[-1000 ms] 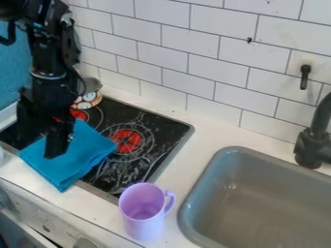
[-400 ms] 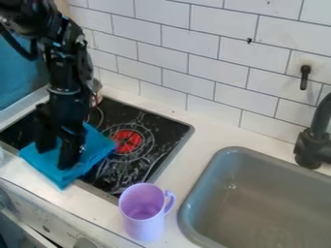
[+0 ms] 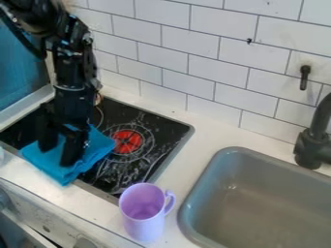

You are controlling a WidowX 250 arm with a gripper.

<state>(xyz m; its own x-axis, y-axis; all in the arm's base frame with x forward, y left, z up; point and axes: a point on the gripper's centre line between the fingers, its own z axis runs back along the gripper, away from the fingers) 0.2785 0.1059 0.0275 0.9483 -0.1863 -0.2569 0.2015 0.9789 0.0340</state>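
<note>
White tiles [image 3: 223,22] backed the counter [image 3: 213,128] in our camera view. At left we saw the gripper [image 3: 57,155] with its fingers apart, cloth showing between them, so nothing looked pinched. Folded in layers, the blue cloth [image 3: 97,147] lay over the near left of the stove [image 3: 165,131]. Its flat base seemingly kept the purple mug [image 3: 143,225] upright, near, between stove and sink [image 3: 278,203].

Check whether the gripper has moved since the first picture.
Yes. The gripper has shifted to the view's right, closer to the stove's red burner. It is over the blue cloth.
</note>
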